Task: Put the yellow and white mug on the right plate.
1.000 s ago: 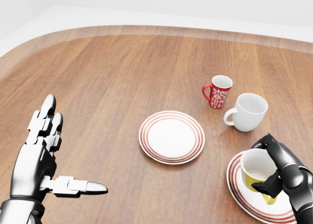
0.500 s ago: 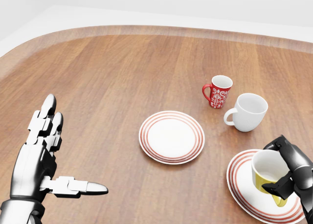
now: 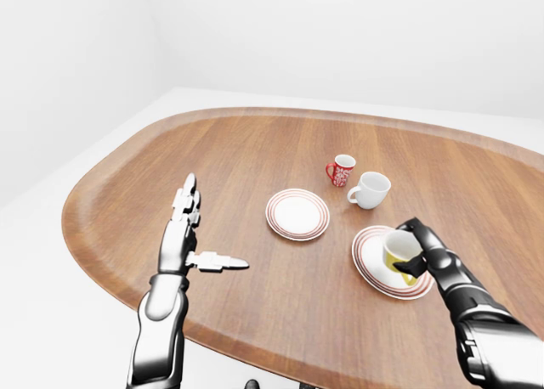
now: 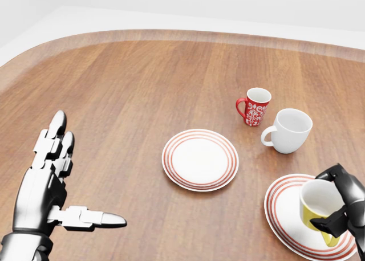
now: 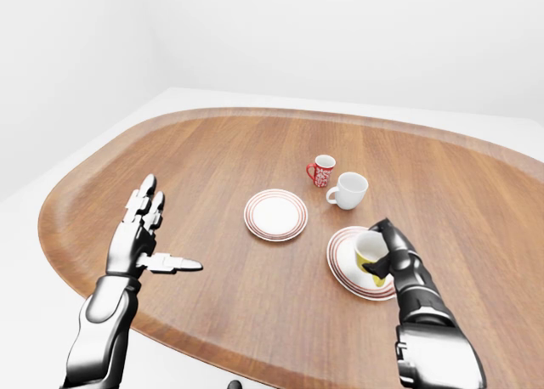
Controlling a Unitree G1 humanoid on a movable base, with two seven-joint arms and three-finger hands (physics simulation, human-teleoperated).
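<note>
The dark right hand grips the tilted yellow and white mug over the red-ringed white right plate. At nine o'clock, the silver left hand hovers open above the wooden worktop.

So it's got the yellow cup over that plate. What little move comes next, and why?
Probably lower it a touch and level it. The right robot hand grips the yellow and white mug tilted over the right plate; whether its base rests there is unclear, so letting go now might tip it.
</note>
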